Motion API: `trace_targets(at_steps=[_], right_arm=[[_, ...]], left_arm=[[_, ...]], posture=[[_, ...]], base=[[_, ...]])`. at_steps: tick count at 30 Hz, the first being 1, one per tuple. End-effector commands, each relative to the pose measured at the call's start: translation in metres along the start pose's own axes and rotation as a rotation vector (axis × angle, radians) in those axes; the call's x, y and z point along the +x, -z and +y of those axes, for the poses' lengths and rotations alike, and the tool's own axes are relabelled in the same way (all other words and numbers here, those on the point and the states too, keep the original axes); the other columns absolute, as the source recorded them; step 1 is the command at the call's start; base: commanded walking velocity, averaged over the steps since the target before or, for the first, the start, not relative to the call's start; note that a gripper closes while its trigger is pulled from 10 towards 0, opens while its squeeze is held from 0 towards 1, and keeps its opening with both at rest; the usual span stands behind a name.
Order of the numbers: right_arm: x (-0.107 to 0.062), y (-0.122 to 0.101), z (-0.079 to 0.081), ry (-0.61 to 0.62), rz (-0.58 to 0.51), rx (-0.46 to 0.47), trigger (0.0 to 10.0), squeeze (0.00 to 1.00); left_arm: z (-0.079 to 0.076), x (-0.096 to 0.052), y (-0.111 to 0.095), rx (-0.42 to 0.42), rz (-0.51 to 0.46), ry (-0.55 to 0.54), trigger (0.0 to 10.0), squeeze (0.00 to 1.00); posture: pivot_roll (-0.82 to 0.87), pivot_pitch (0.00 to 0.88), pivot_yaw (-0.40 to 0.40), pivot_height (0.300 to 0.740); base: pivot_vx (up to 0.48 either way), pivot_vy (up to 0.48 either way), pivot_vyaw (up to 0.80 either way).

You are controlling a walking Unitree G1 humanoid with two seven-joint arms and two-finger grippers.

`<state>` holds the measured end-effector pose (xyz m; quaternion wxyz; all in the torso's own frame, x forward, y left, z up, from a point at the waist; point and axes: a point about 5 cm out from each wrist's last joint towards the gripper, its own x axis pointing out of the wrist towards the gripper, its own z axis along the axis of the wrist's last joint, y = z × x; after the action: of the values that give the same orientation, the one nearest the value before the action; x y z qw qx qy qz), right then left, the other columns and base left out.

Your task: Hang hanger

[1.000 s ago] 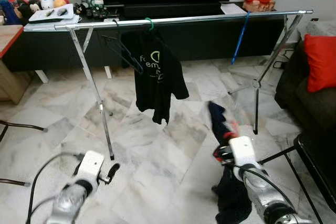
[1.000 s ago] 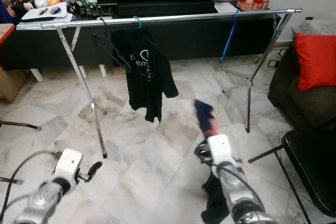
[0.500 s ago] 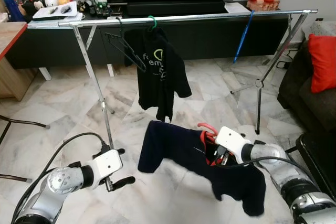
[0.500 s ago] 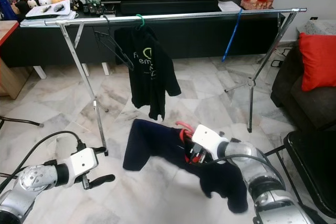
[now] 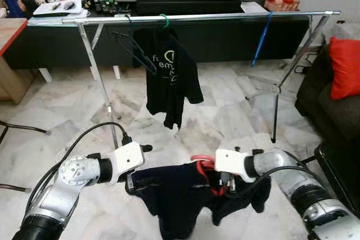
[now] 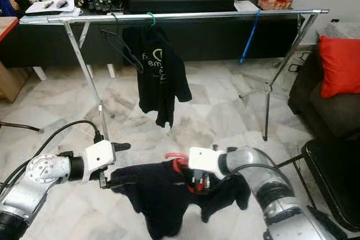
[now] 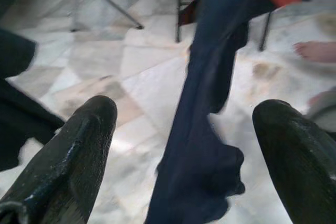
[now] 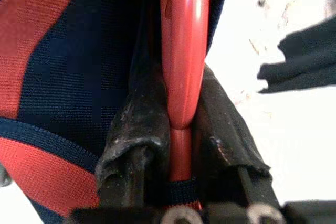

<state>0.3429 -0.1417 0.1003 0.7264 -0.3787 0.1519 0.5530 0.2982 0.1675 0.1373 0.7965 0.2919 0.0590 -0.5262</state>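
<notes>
One long chrome clothes rail spans the room above a marble floor, standing on splayed legs in front of a low black TV worktop. Open floor lies between the rail's legs and the robot, and a dark sofa with a red cushion closes off the robot's right side. On the rail hangs a black T-shirt from a green hook; its pale printed lettering is folded and cannot be read beyond a few letters. An empty black hanger hangs just beside it on the robot's left, and a blue hanger dangles further along toward the right, with bare rail between them.

Low in front of the robot, well below the rail, a navy garment with red stripes is draped on a red hanger and sags toward the floor. The right claw is pinched tight on the red hanger's neck, its two black fingers pressing either side of the plastic with the striped cloth bunched behind. The left claw is spread wide, its fingers well apart, and sits at the garment's left edge; in the left wrist view the navy cloth hangs between the fingers without clear contact.
</notes>
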Motion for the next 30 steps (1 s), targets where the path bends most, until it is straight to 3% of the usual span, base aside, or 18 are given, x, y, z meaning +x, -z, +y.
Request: trace_targets(at_steps=[1, 7, 12, 23, 24, 25, 30], right_arm=[[0.002, -0.013, -0.003, -0.001, -0.061, -0.042, 10.0, 0.0], [0.005, -0.023, -0.005, -0.011, -0.102, -0.058, 10.0, 0.0], [0.006, -0.04, -0.007, -0.037, -0.182, -0.071, 10.0, 0.0], [0.007, -0.056, -0.011, -0.055, -0.246, -0.086, 10.0, 0.0], [0.006, -0.057, -0.011, -0.054, -0.246, -0.09, 10.0, 0.0], [0.005, -0.058, -0.012, -0.052, -0.247, -0.093, 10.0, 0.0], [0.003, -0.065, -0.016, -0.035, -0.281, -0.096, 10.0, 0.0]], left_arm=[[-0.007, 0.003, -0.002, -0.019, 0.007, 0.072, 10.0, 0.0], [-0.007, 0.008, -0.006, -0.036, 0.01, 0.096, 10.0, 0.0], [-0.002, 0.019, -0.01, -0.036, -0.003, 0.044, 10.0, 0.0], [-0.007, 0.024, -0.009, -0.058, 0.012, 0.068, 9.9, 0.0], [-0.008, 0.025, -0.008, -0.057, 0.02, 0.072, 1.6, 0.0], [-0.008, 0.024, -0.007, -0.057, 0.029, 0.074, 0.0, 0.0], [-0.011, 0.024, -0.004, -0.061, 0.056, 0.095, 0.0, 0.0]], posture=[[-0.01, 0.16, -0.046, 0.74], [-0.01, 0.163, -0.044, 0.74], [-0.01, 0.169, -0.046, 0.74], [-0.01, 0.177, -0.048, 0.74], [-0.01, 0.175, -0.048, 0.74], [-0.01, 0.175, -0.048, 0.74], [-0.01, 0.18, -0.044, 0.74]], base=[[0.0, 0.0, 0.0], [0.0, 0.0, 0.0], [0.0, 0.0, 0.0], [0.0, 0.0, 0.0], [0.0, 0.0, 0.0], [0.0, 0.0, 0.0], [0.0, 0.0, 0.0]])
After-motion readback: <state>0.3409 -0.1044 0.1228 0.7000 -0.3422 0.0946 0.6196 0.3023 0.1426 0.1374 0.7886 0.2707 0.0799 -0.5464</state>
